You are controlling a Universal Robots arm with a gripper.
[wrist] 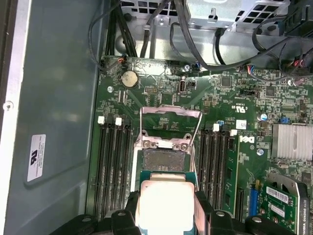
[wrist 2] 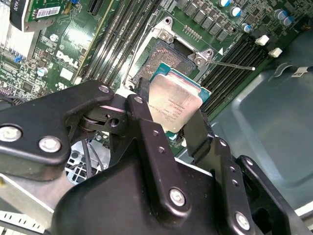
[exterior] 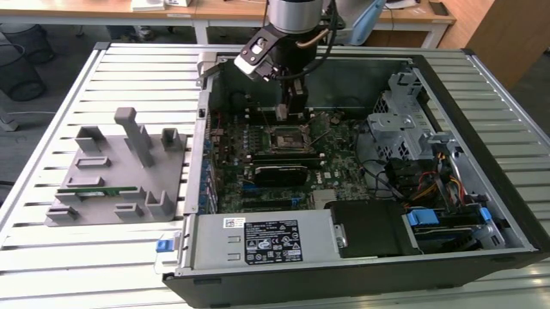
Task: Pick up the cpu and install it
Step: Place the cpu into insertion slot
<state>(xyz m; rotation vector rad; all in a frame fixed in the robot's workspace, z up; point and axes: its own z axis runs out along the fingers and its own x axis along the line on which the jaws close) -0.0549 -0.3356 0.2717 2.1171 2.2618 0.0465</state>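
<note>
An open computer case [exterior: 344, 286] lies on a slatted metal table [exterior: 138, 71]. The arm comes in from 12 o'clock, and its gripper [exterior: 292, 113] hangs inside the case, just at 12 o'clock of the black socket [exterior: 286, 140]. At the case's 9 o'clock stands a grey rack [exterior: 129, 138] holding a green memory stick [exterior: 99, 190].

A lab workshop: open computer case [exterior: 361, 80] on slatted metal bench [exterior: 146, 71], desks [exterior: 223, 9] behind.

Slatted alu. table [exterior: 86, 257]: bore 1 open PC case [exterior: 257, 288]; grey plastic parts fixture [exterior: 112, 187] alongside, exterior view's left.
</note>
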